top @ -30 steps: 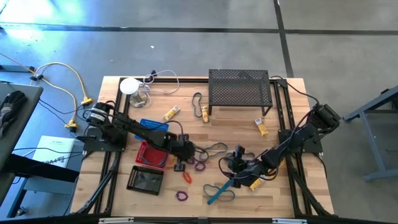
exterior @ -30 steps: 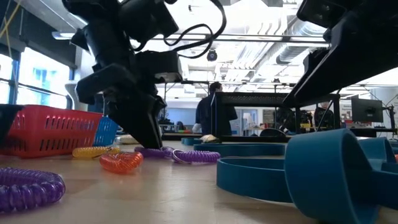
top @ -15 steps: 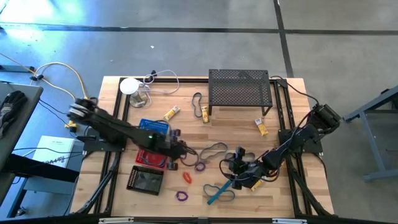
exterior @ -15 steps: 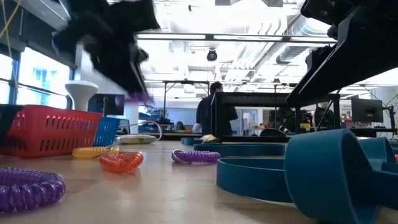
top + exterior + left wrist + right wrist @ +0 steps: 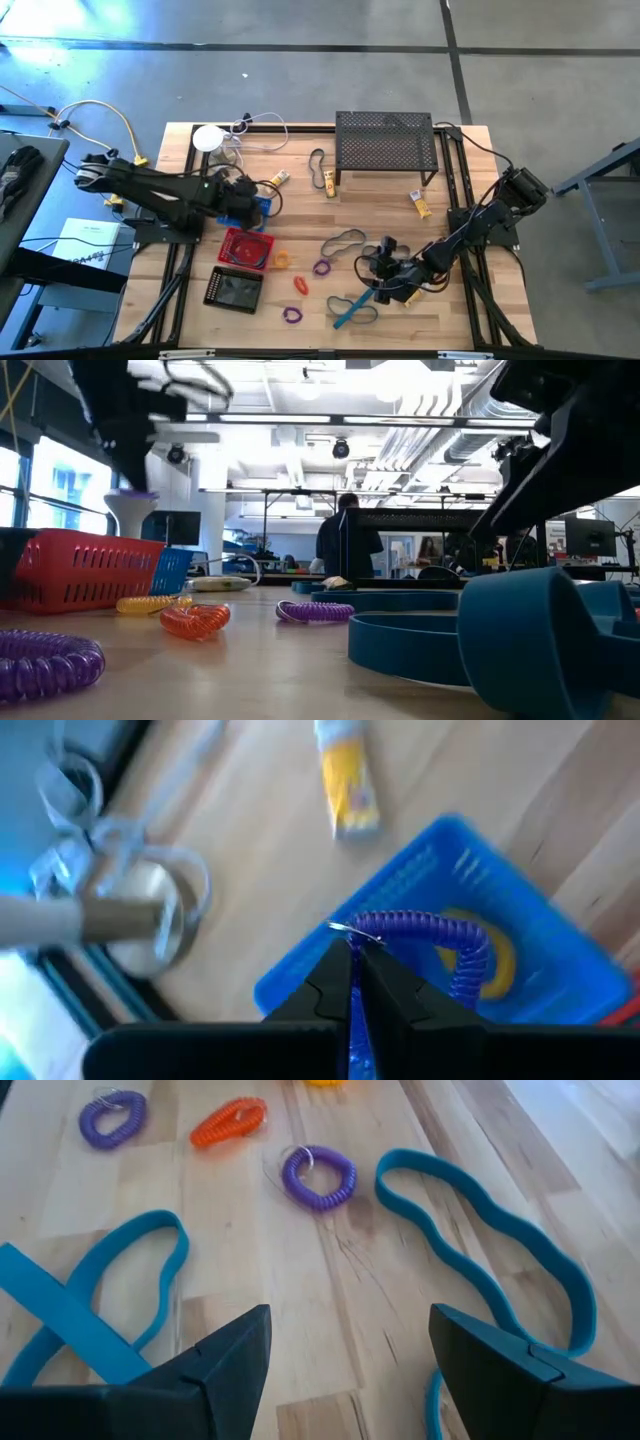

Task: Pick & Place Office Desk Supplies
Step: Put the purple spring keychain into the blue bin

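Purple coil ring (image 5: pixel 420 927) dangles from my clenched left hand (image 5: pixel 352 982) over the blue basket (image 5: pixel 560 970); a thin pinch could drop it outside.

table (image 5: pixel 460 180): pale matt wood | basket (image 5: pixel 520 920): glossy blue plastic | shelf (image 5: pixel 385 140): black metal mesh

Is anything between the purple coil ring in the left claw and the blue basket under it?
Nothing visible. The left claw, shut on the purple coil ring, hangs directly over the blue basket, which holds a yellow ring.
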